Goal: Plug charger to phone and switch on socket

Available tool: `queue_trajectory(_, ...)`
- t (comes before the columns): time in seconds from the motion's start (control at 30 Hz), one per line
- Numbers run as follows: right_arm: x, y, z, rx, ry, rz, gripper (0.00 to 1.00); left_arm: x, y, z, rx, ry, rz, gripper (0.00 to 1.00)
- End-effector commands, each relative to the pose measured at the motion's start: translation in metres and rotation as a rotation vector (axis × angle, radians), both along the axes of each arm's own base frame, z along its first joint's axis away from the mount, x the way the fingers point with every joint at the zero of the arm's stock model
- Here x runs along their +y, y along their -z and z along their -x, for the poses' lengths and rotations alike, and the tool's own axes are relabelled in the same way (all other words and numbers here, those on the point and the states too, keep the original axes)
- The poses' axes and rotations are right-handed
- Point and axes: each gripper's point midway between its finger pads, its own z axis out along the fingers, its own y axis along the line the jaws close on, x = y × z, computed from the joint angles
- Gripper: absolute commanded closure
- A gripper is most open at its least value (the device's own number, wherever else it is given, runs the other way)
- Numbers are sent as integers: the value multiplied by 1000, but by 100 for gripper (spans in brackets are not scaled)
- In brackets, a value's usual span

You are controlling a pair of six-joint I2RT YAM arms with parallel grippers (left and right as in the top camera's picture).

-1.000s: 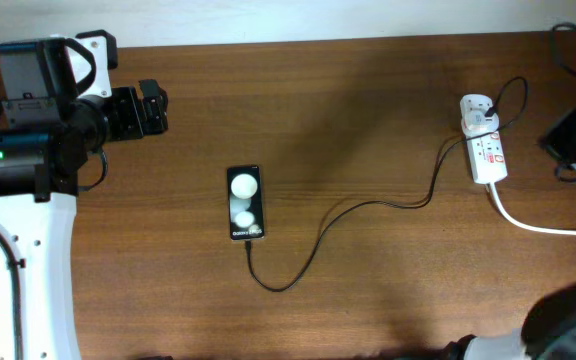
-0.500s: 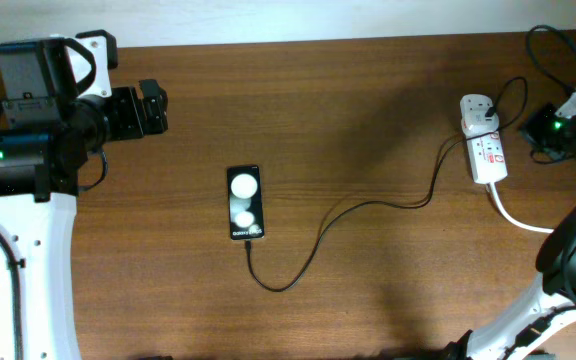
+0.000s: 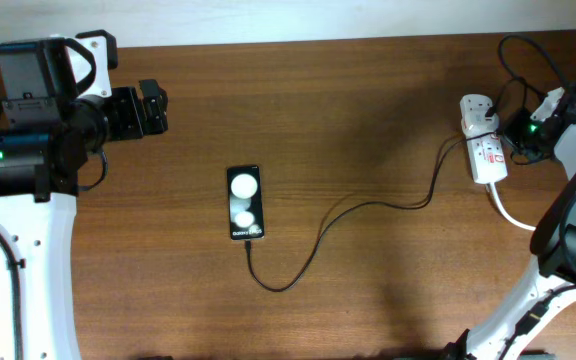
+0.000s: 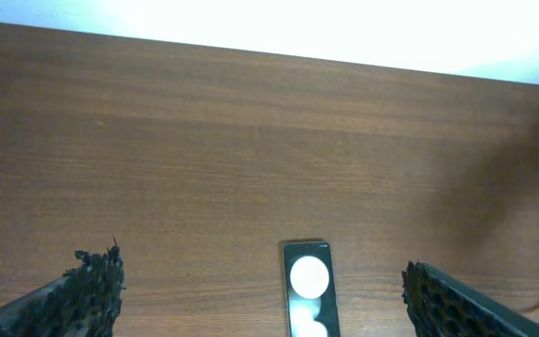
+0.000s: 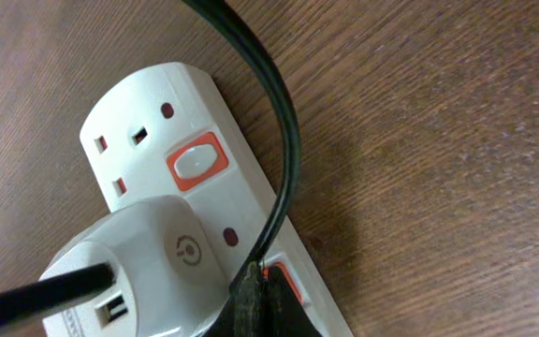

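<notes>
The black phone lies flat mid-table, two white round shapes on its screen; the left wrist view shows the phone too. The thin black charger cable meets the phone's lower edge and loops right to a white adapter in the white socket. My right gripper is shut, its tips at the socket's right side. Seen from the right wrist, the right gripper rests on an orange-rimmed switch beside the adapter. My left gripper hangs open at the far left, holding nothing.
A thick white cord runs from the socket to the right edge. A second orange-rimmed switch sits by a free outlet. A black cable crosses over the socket. The table's back edge meets a white wall.
My right arm has swung left from the table's right edge to the socket, with its shut tips now against the strip. The left arm, phone and cable have not moved.
</notes>
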Motion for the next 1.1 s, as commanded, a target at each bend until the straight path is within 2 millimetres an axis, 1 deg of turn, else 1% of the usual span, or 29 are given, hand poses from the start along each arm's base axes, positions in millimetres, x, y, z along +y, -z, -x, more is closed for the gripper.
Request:
queue_trajectory(0.0, 9, 11, -8, 3, -22, -4, 96, 2, -4, 1, -13, -5, -9, 1)
queue_trajectory(0.07, 14, 16, -9, 10, -31, -8, 96, 2, -4, 1, -13, -5, -9, 1)
queue_trajectory(0.2, 18, 18, -7, 26, -36, -18, 96, 2, -4, 1, -13, -5, -9, 1)
queue_trajectory(0.3, 28, 20, -3, 46, -32, -66, 96, 2, -4, 1, -13, -5, -10, 1)
queue_trajectory(0.37, 35, 18, -5, 37, -51, -90, 96, 2, -4, 1, -13, -5, -9, 1)
queue_trajectory(0.6, 59, 22, -5, 72, -93, -102, 96, 2, -4, 1, -13, -5, -9, 1)
queue_trajectory(0.83, 75, 27, 1, 114, -115, -116, 96, 2, -4, 1, -13, -5, -9, 1)
queue_trajectory(1.07, 90, 29, 2, 132, -143, -123, 96, 2, -4, 1, -13, -5, -10, 1)
